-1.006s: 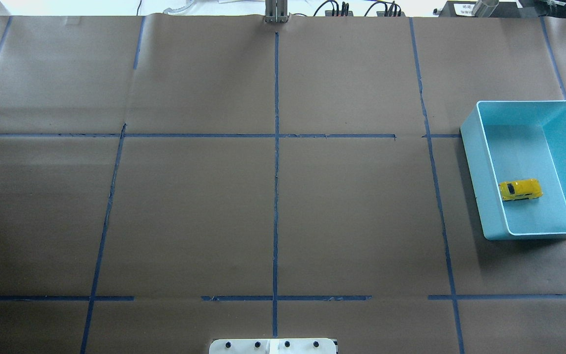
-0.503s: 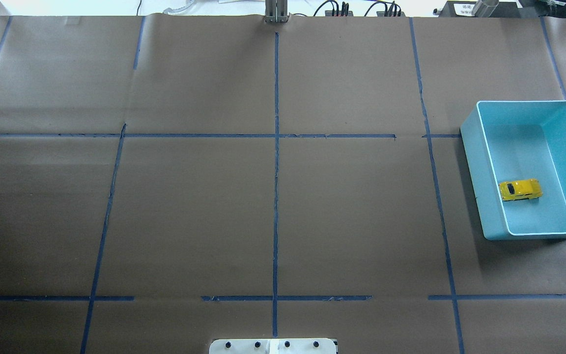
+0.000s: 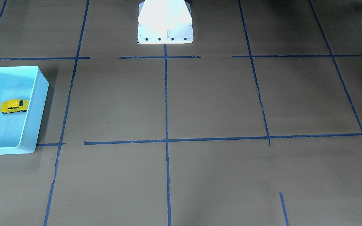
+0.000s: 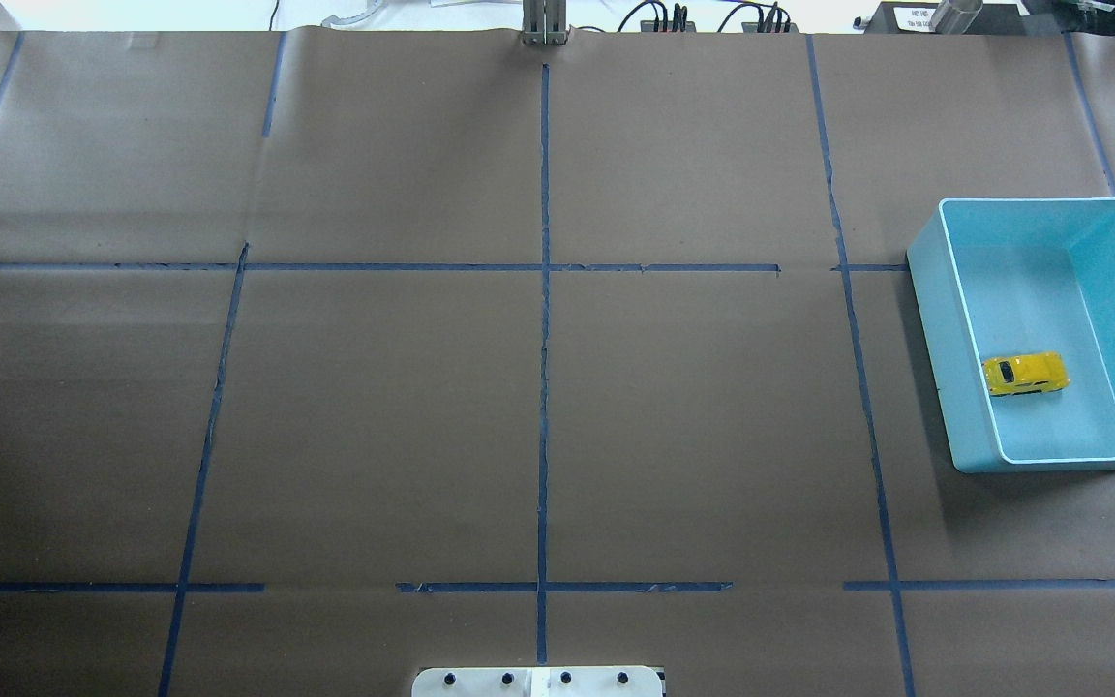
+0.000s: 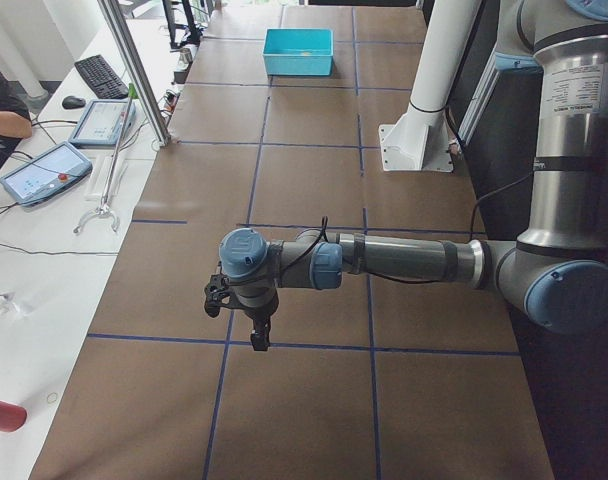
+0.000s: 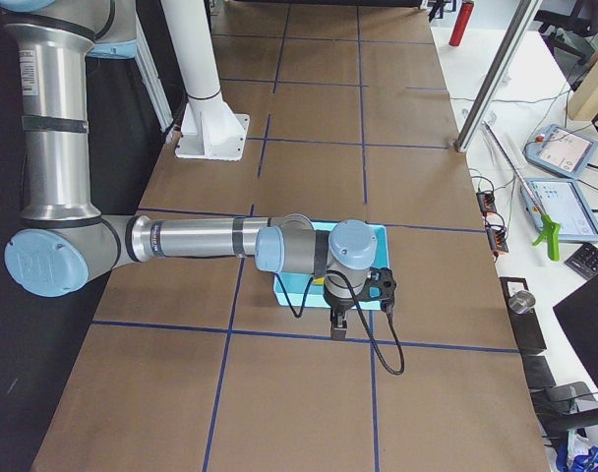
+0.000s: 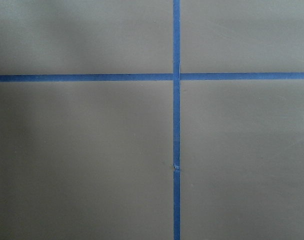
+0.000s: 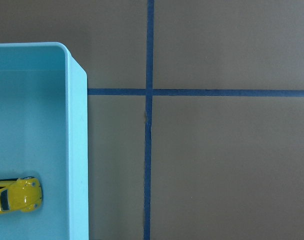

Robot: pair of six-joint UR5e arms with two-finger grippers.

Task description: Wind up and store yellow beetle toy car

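The yellow beetle toy car [image 4: 1025, 374] rests on its wheels inside the light blue bin [image 4: 927, 300], near the bin's left wall, at the table's right side. It also shows in the front view [image 3: 14, 106] and at the lower left of the right wrist view [image 8: 17, 195]. My right gripper [image 6: 340, 329] hangs above the table just beside the bin [image 6: 378, 236]. My left gripper [image 5: 256, 335] hangs over bare table, far from the bin [image 5: 298, 52]. Both grippers show only in the side views, so I cannot tell whether they are open or shut.
Brown paper with blue tape lines [image 4: 544, 290] covers the table. The robot's white base [image 3: 165, 25] stands at the table's near edge. A metal post [image 4: 544, 24] and cables stand at the far edge. Tablets and tools lie on side benches [image 5: 44, 170].
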